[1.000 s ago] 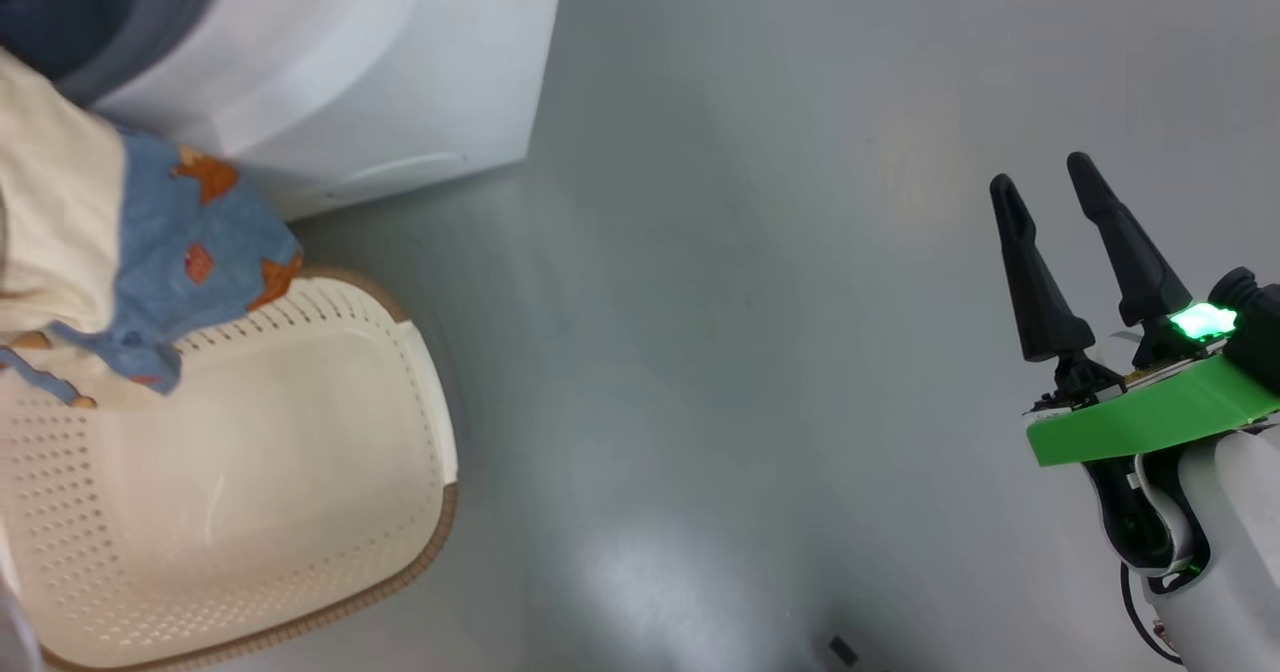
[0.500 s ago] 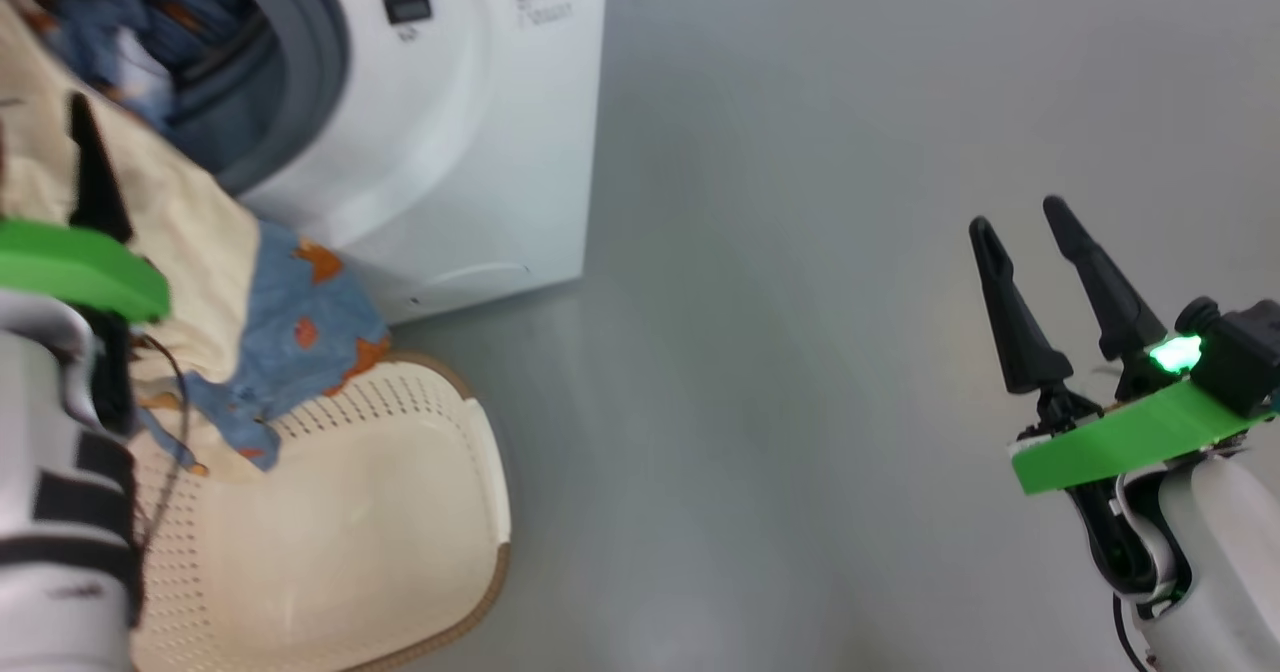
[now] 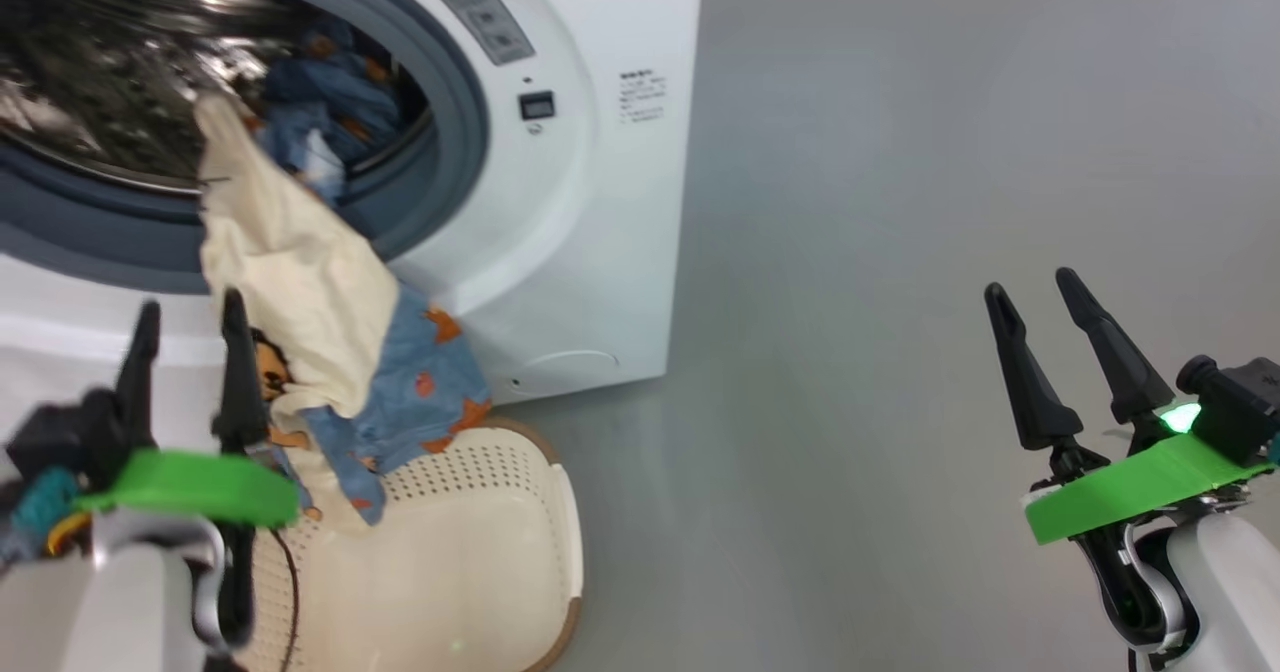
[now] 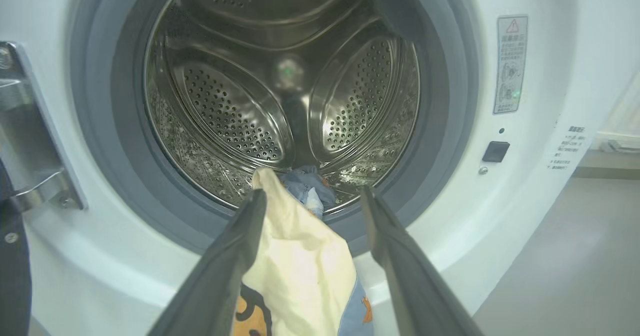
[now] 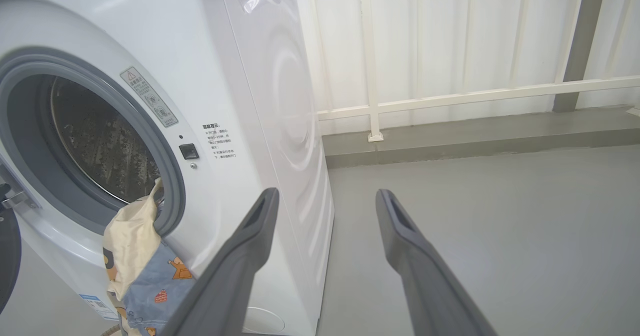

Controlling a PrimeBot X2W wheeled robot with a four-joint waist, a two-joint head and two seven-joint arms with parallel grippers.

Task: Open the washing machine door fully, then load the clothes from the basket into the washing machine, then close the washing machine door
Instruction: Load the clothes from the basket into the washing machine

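Camera has tilted up; label [image 4: 510,63] on washing machine [image 3: 600,252] possibly Chinese, unreadable.

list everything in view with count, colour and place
washing machine: one, white, ahead on the left
drum: one, perforated steel, inside the washing machine
rubber ring: one, grey, around the drum mouth
clothes: at least two, light blue with orange bears and cream; one in the drum, one draped over the ring
basket: one, cream with brown rim, on the floor below the draped garment
railing: one, white, right of the machine
left gripper: one, dark fingers open, before the draped garment
right gripper: one, dark fingers open, above bare floor
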